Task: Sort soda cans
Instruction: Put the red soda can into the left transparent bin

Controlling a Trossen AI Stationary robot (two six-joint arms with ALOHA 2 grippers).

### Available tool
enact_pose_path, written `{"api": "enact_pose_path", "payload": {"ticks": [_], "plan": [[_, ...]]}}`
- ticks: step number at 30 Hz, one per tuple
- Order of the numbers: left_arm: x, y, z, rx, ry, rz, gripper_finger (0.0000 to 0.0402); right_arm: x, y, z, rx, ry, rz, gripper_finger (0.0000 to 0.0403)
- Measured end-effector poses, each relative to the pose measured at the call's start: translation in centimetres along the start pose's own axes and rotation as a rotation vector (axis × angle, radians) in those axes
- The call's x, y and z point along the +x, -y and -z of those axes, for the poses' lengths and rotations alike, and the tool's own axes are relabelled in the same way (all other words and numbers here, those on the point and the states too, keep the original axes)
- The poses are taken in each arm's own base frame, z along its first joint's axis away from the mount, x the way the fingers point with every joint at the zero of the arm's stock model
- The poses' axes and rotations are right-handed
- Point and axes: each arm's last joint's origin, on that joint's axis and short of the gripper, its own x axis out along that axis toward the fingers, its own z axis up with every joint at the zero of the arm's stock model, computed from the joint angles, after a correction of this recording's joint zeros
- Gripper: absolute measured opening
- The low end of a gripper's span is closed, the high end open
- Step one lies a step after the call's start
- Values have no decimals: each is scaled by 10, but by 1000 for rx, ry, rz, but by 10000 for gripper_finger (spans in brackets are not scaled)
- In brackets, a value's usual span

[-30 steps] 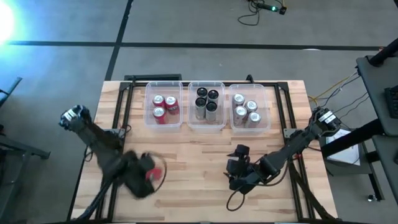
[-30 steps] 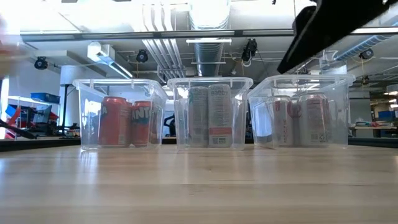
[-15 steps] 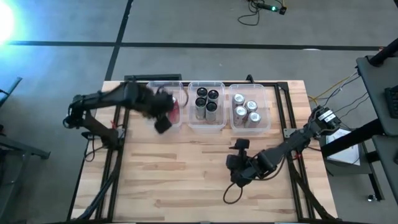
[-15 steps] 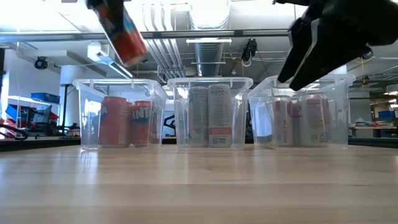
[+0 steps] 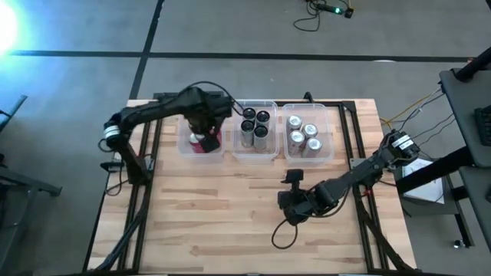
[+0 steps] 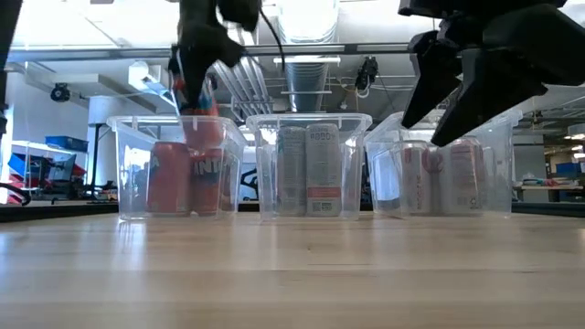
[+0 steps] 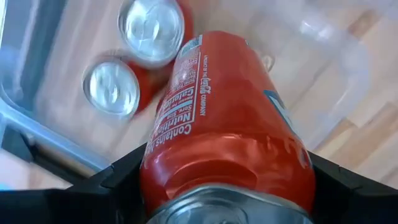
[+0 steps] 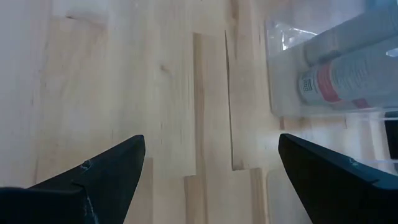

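Observation:
My left gripper is shut on a red soda can over the left clear bin. That bin holds other red cans. In the low view the held can reaches down past the bin's rim. The middle bin holds grey cans with black tops. The right bin holds silver cans. My right gripper is open and empty above the table's middle-right, nearer than the bins. My left gripper pinches the red can's side wall between its two fingers, near the can's silver top end. The fingers come from above, pointing down. The can hangs below them, roughly upright and a little tilted, its lower end inside the left bin.
The three clear bins stand side by side along the table's far edge. Bare wooden tabletop lies in front of them. The right wrist view shows the middle bin ahead and to the right of my open right fingers.
My left gripper has carried the red can from the table's near left up and toward the far edge, over the left bin. It has then gone down, so the can's lower end is now below the bin's rim. It has stayed shut on the can.

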Motion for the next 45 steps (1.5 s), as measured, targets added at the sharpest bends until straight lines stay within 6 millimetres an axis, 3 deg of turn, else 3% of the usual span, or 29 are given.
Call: {"api": "enact_pose_path", "payload": {"ticks": [12, 26, 30, 37, 45], "plan": [[52, 8, -35, 109, -154, -11, 278, 4, 3, -1, -54, -34, -72, 364], [93, 10, -55, 122, -272, -6, 283, 4, 1, 0, -12, -57, -141, 364], [99, 10, -57, 89, -286, -2, 312, 4, 0, 1, -5, -67, -174, 364], [101, 11, -58, 77, -294, 11, 316, 1, -2, 0, -11, -69, -199, 364], [101, 13, -59, 61, -297, 59, 332, -18, -3, -9, -36, -46, -215, 364]]}}
